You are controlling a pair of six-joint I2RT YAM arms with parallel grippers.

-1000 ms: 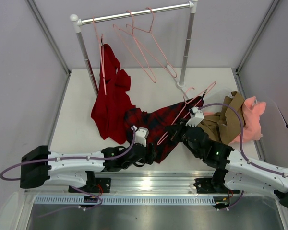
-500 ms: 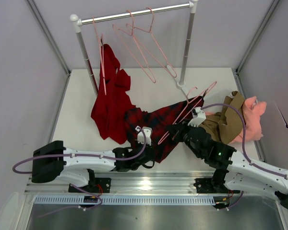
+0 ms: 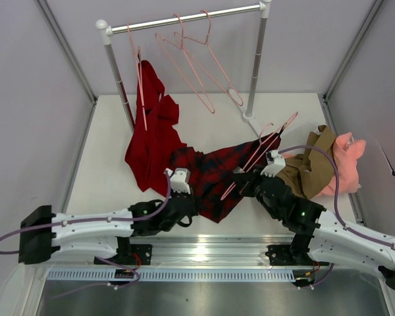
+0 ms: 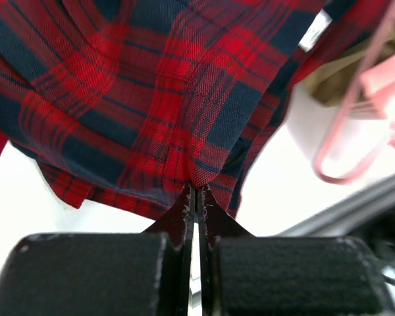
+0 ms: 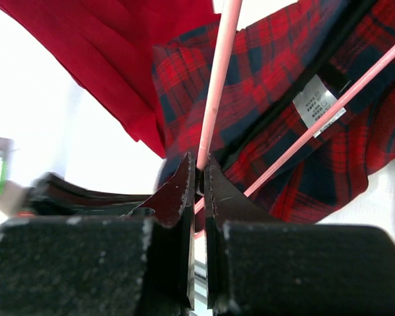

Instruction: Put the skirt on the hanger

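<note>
Swung left and snapped shut over the last second — left gripper (image 4: 196,192), now pinching the near hem of the skirt (image 3: 210,172); right gripper (image 5: 199,170) clamped tight on a bar of the hanger (image 3: 253,158), lying across the skirt by the middle of the near edge of the table (image 3: 204,122); best to lift the hem slowly, keeping hanger level — rack post (image 3: 255,72) and heaped clothes (image 3: 319,164) crowding the right edge.

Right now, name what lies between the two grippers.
The top view shows the skirt between the left gripper, shut on its hem, and the right gripper, shut on the hanger.
</note>
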